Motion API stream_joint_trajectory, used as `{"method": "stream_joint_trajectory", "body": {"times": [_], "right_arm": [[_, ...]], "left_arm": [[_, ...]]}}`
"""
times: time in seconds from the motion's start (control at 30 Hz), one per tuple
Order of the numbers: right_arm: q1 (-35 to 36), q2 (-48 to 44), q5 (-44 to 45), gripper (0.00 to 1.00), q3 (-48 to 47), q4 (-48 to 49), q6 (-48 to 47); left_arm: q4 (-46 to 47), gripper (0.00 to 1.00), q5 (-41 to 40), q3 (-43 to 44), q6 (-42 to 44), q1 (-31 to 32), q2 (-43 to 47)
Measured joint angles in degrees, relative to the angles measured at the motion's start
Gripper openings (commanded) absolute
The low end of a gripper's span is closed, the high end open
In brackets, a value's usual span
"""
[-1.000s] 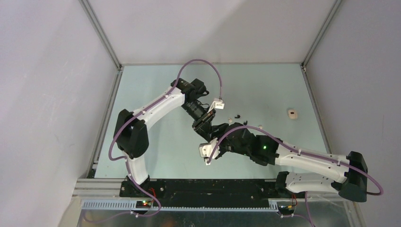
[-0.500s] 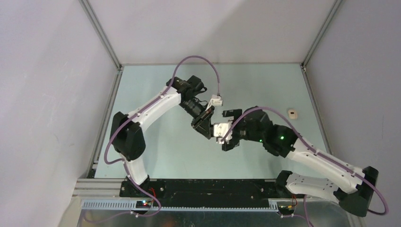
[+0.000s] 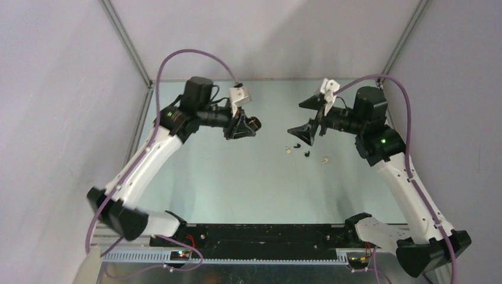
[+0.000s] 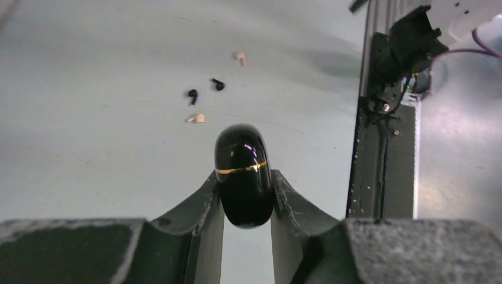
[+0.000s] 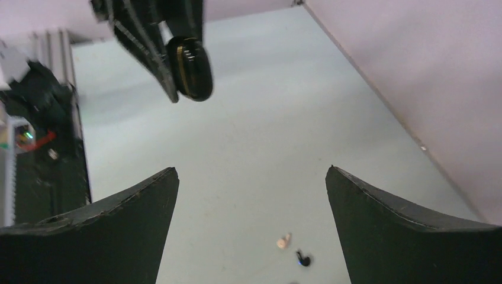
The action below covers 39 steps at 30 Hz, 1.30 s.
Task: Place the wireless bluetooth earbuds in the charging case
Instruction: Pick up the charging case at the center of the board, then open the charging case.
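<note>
**Charging case.** The charging case (image 4: 243, 155) is a smooth, glossy black ovoid with a thin gold seam band around its short girth. The two halves meet at the band and no gap is visible. The left jaws are closed on the lower half of the case, with one matte black, wedge-shaped pad on each flank. The case is held in the air above the middle of the surface (image 3: 237, 183). Its long axis runs across the jaws. The free rounded end points upward.

**Earbuds.** Four wireless bluetooth earbuds lie loose on the surface in a small cluster slightly to the right of its centre. No two of them touch.
- An off-white earbud (image 3: 288, 150) is at the left end of the cluster.
- An off-white earbud (image 3: 325, 159) is at the right end.
- A black earbud (image 3: 296, 144) and a black earbud (image 3: 306, 154) lie between them.

Each is a stubby, rounded body. They are too small for their headings to be read.

**Right jaws.** The right jaws are spread wide and hold nothing. They hang above the far-right part of the surface and face the case.

**Surface and arms.** The surface is flat, matte and pale green-grey. The left arm (image 3: 148, 160) and the right arm have white shell links and black joints.
</note>
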<state>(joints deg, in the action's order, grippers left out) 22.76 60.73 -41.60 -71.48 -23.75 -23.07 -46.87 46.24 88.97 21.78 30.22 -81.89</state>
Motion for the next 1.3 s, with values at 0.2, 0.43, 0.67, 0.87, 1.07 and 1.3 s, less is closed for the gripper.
{"method": "stream_joint_trajectory", "body": {"times": [0.2,0.43,0.67,0.87,1.07,1.3], "right_arm": [[-4.98,5.27,-10.08,0.99,-0.15,10.27,16.33],[-0.15,9.84,-15.76,0.99,0.50,13.07,19.15],[3.91,9.29,-14.84,0.99,3.82,11.10,13.16],[4.94,9.57,-14.16,0.99,4.11,9.07,9.18],[7.82,9.92,-13.70,0.99,4.11,7.54,6.47],[8.72,11.19,-9.81,0.99,4.15,6.82,4.98]], "left_arm": [[23.19,0.00,-1.09,-18.08,-12.98,-0.61,13.03],[35.39,0.00,6.45,-27.93,-18.71,-0.61,11.26],[38.62,0.00,13.92,-30.62,-17.90,-0.61,10.03],[47.30,0.00,17.81,-34.93,-22.01,-0.57,9.97],[51.49,0.00,18.47,-36.83,-24.94,0.74,9.68],[52.48,0.00,18.45,-36.83,-25.31,2.08,9.64]]}}
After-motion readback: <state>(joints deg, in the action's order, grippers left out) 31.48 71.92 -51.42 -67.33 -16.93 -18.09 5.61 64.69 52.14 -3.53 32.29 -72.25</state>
